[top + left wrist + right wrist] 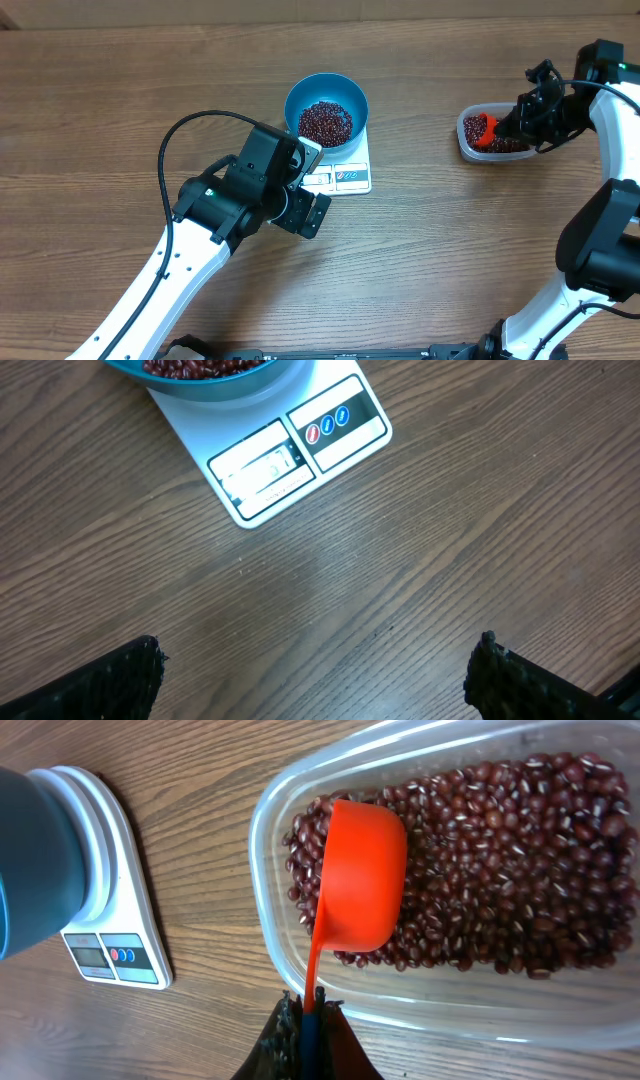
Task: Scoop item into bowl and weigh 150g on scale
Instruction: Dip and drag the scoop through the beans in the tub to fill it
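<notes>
The blue bowl stands on the white scale and holds a heap of dark red beans. My left gripper hovers open over bare table just in front of the scale's display, with nothing between its fingers. At the right, my right gripper is shut on the thin handle of an orange scoop. The scoop's cup lies on the beans at one end of the clear tub, and no beans show on the cup.
The tub sits on the wooden table to the right of the scale, with a gap of bare wood between them. In the right wrist view the scale and bowl show at the left edge. The left arm's cable loops over the table's left half.
</notes>
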You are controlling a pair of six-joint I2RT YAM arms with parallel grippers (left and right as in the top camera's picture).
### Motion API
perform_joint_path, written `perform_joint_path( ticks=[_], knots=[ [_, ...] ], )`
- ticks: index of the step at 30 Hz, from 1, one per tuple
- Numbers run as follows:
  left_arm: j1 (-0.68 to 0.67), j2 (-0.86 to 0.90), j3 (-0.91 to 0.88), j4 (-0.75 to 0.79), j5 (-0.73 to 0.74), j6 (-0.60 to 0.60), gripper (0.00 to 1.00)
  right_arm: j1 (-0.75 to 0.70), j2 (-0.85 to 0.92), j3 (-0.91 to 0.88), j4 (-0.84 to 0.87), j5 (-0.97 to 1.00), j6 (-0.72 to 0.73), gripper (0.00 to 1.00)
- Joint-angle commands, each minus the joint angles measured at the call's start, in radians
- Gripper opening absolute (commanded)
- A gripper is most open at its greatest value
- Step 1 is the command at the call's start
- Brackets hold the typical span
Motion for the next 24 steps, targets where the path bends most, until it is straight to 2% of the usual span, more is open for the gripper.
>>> perform_joint_path(
  ticks=[1,10,16,24],
  knots=[
    [-0.005,-0.003,0.003,0.002,0.013,0.001,0.99,-0.016,0.005,-0.003,0.002,-0.025,-0.009,0.03],
    [-0.005,-0.003,0.003,0.002,0.013,0.0,1.0,-0.027,0.011,-0.004,-0.005,-0.05,-0.044,0.04],
    [-0.005,-0.003,0.003,0.002,0.013,0.001,1.0,-0.042,0.02,-0.032,0.01,-0.163,-0.079,0.04],
    [-0.005,-0.003,0.003,0.002,0.013,0.001,1.0,-0.097,0.02,-0.056,-0.005,-0.164,-0.079,0.04]
  ],
)
